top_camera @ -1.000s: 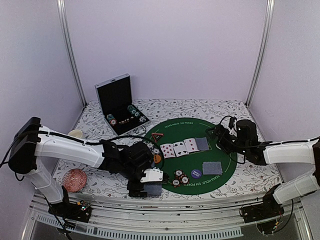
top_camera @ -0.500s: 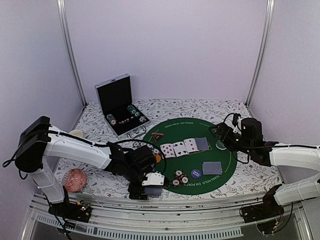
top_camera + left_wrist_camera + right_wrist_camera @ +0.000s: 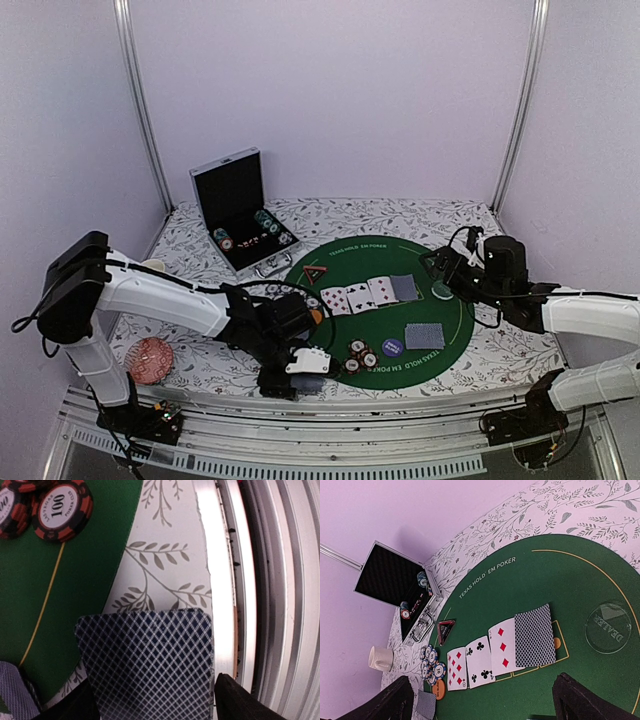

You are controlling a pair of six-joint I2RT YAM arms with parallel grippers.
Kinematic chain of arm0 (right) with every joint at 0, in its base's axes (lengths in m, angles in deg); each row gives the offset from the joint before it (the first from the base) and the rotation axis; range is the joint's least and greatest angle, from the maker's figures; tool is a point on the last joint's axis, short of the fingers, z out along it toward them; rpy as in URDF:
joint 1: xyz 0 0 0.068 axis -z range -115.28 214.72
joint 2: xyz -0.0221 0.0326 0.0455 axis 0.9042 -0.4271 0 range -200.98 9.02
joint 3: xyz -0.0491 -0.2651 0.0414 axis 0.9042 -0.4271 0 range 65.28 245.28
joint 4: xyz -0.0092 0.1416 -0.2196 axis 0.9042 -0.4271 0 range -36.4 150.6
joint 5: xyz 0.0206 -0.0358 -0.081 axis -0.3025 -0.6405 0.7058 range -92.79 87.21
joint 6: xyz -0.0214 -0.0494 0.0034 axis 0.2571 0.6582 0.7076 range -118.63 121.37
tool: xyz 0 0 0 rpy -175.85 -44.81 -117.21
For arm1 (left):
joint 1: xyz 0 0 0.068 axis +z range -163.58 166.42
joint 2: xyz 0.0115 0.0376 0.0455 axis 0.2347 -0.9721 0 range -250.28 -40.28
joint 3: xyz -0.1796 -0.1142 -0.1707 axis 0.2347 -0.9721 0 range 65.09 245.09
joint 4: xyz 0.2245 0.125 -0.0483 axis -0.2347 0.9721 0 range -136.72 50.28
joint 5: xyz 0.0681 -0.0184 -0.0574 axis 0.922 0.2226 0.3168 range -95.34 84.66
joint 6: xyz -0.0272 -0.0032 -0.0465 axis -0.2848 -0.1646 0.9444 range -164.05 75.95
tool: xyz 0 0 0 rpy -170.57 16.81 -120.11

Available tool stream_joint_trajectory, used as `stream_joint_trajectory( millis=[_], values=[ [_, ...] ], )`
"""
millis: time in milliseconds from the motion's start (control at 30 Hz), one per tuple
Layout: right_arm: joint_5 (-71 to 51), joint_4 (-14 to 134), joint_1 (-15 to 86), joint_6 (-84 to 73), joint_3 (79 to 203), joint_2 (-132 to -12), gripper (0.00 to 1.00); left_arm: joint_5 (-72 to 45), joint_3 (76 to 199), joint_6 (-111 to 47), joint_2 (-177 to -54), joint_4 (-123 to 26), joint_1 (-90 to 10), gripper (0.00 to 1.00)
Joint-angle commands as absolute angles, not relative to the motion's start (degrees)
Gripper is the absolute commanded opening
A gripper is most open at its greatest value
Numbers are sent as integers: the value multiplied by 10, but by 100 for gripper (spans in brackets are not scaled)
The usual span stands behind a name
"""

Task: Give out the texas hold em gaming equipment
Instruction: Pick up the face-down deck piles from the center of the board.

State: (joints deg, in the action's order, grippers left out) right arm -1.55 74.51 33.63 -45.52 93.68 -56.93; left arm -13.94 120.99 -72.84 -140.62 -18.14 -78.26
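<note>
Showing its diamond-patterned back, a blue-grey-backed card (image 3: 150,665) is seen over the floral cloth (image 3: 165,565), close to the metal rail (image 3: 220,580) at the table's near edge, with one corner over the rim of the green mat (image 3: 30,580). It is flanked by the black fingers (image 3: 245,702) of the left gripper (image 3: 150,702), which are set wide, one at each lower corner. Whether the card is pinched or merely bracketed cannot be told. Red-and-black poker chips (image 3: 62,510) marked 100 are found on the mat beyond the card, apart from it.

Farther in, a row of four cards (image 3: 502,647) is laid on the mat. Three are face up, and the fourth is face down at the end nearer the dealer button (image 3: 608,628). A black triangular marker (image 3: 445,630) is placed near the other end, with a cluster of chips (image 3: 431,662) and an orange button (image 3: 439,689) close by. A face-down pile (image 3: 424,336) and a purple button (image 3: 392,348) are set side by side nearer the arms.

The right gripper (image 3: 482,690) is held above the mat's right side, its jaws spread wide with nothing between them. Off the mat, an open metal case (image 3: 235,205) holding more chips is stood at the back left. A cream mug (image 3: 150,267) is seen by the left arm, and a red patterned disc (image 3: 150,360) near the front left corner.
</note>
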Motion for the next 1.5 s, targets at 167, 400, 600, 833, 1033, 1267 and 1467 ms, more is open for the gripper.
stream_joint_trajectory(
  millis=[167, 400, 600, 833, 1033, 1267, 1467],
  values=[
    [0, 732, 333, -437, 952, -551, 99, -143, 1224, -727, -1416, -166, -771, 63],
    [9, 724, 333, -431, 954, -540, 99, -127, 1224, -723, -1431, -163, -770, 70],
    [13, 721, 333, -427, 955, -532, 99, -118, 1220, -725, -1431, -165, -770, 75],
    [9, 719, 333, -420, 958, -524, 99, -90, 1220, -724, -1434, -168, -770, 61],
    [-24, 722, 333, -355, 975, -491, 99, -29, 1202, -727, -1371, -232, -770, 48],
    [-179, 757, 333, -271, 983, -474, 99, -7, 1210, -728, -1305, -252, -770, 48],
    [-316, 804, 322, -299, 989, -559, 99, 40, 1212, -745, -1257, -271, -769, 50]
  ],
)
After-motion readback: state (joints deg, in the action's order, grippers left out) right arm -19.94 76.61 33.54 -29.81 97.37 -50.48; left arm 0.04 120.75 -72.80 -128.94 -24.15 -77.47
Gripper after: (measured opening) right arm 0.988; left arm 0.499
